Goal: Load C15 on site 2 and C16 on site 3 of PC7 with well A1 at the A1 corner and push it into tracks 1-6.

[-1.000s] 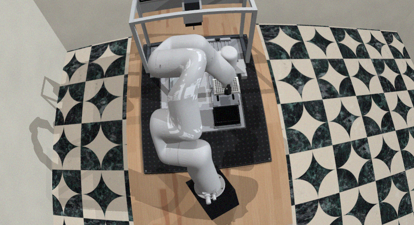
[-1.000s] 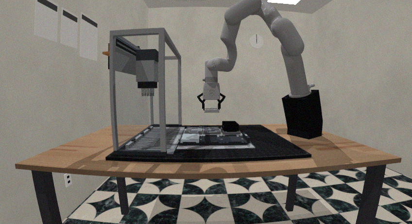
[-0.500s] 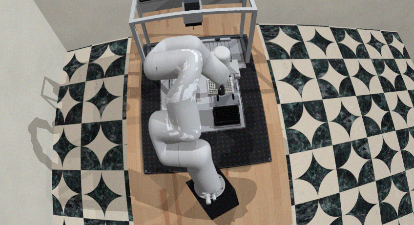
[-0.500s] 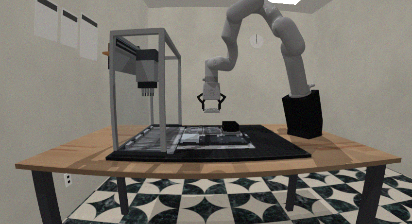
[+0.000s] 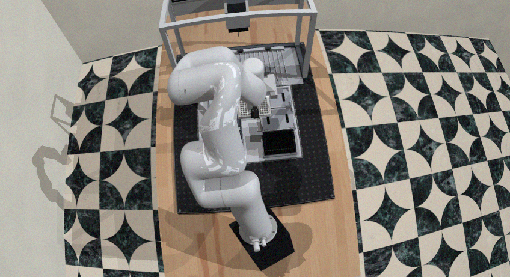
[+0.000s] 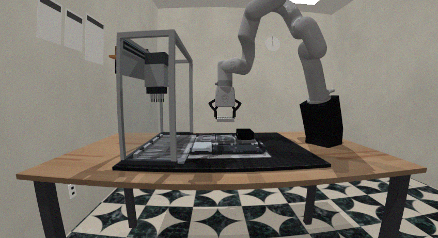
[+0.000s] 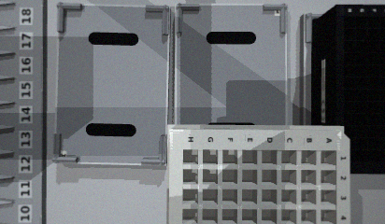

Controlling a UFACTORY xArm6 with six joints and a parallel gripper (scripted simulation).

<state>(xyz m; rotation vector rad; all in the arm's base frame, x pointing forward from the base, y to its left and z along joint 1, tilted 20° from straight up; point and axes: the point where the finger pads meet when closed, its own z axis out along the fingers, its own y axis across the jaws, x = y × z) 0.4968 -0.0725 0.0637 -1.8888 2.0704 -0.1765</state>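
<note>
My gripper [image 6: 225,114] is shut on C15 [image 6: 225,119], a white 96-well plate, and holds it level, high above the deck. In the top view the plate [image 5: 259,110] hangs over the strip between the nests and the carrier. In the wrist view its lettered edge [image 7: 257,175] fills the lower right, with A and 1 at the right corner. Below it nests S3 [image 7: 110,84] and S2 [image 7: 232,65] are empty. C51 [image 7: 350,84], the black deep-well block, sits in S1. The carrier PC7 [image 6: 227,148] lies on the apron; a white plate [image 6: 201,147] lies on its end nearest the rails.
The instrument frame [image 6: 147,94] with its pipetting head [image 6: 156,76] stands over the rails [image 6: 162,145]. Track numbers 10 to 18 [image 7: 25,117] run along the apron edge. My arm hides most of the carrier in the top view.
</note>
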